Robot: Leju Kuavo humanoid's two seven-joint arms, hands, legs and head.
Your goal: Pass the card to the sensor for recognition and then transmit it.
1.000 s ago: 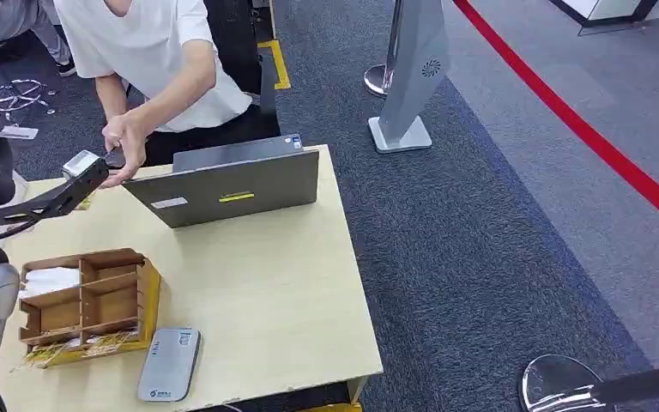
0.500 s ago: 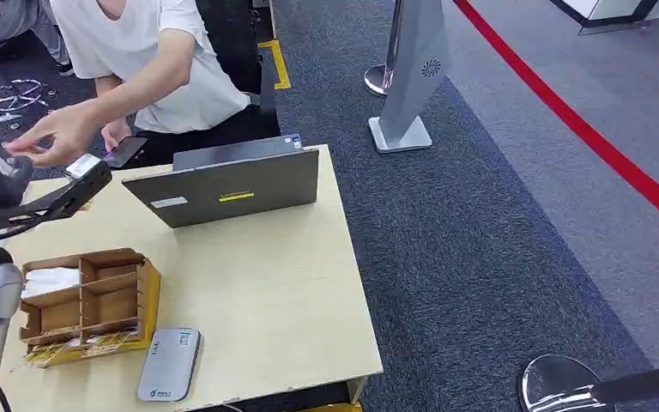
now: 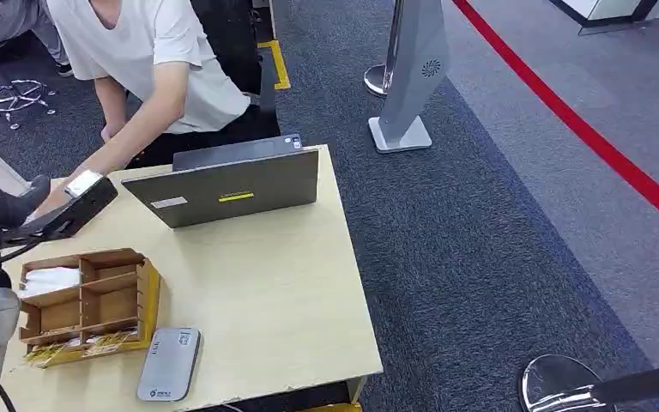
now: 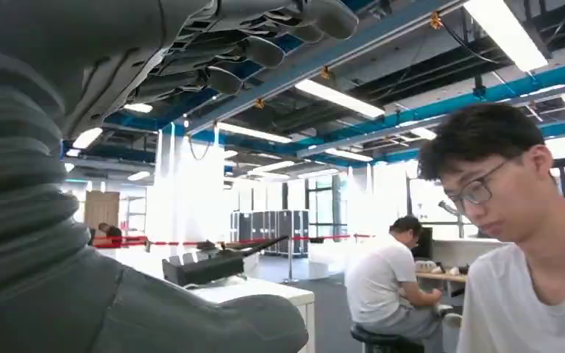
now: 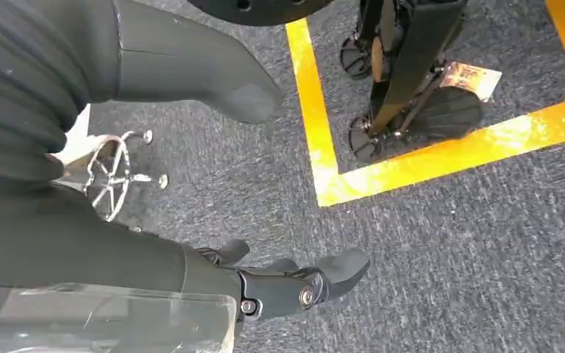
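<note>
left hand (image 3: 19,209) is empty, thumb and fingers look apart. person's hand (image 3: 49,197) just beside it. right hand (image 5: 191,257) hangs, fingers spread, holding nothing.

The wooden table (image 3: 275,292) carries a laptop (image 3: 227,184), divided box (image 3: 86,305) and sensor (image 3: 169,364).
</note>
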